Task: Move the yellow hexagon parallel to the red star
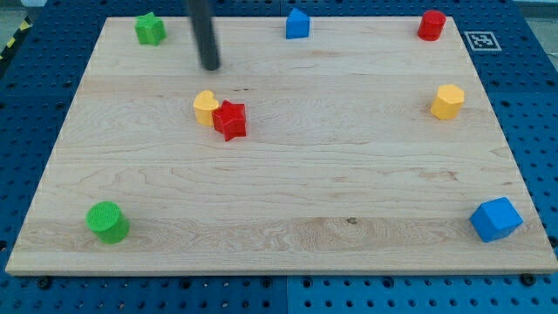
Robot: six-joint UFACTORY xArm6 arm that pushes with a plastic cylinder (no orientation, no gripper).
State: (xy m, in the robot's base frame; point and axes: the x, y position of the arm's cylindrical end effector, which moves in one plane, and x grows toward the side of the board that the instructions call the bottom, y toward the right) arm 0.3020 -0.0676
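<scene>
The yellow hexagon sits near the view's right edge of the wooden board, at upper middle height. The red star lies left of centre, touching a yellow heart-shaped block on its left. My tip is the lower end of a dark rod coming down from the view's top. It stands just above the yellow heart and red star, apart from them, and far to the left of the yellow hexagon.
A green star sits at the top left, a blue house-shaped block at top centre, a red cylinder at top right. A green cylinder sits bottom left, a blue cube bottom right.
</scene>
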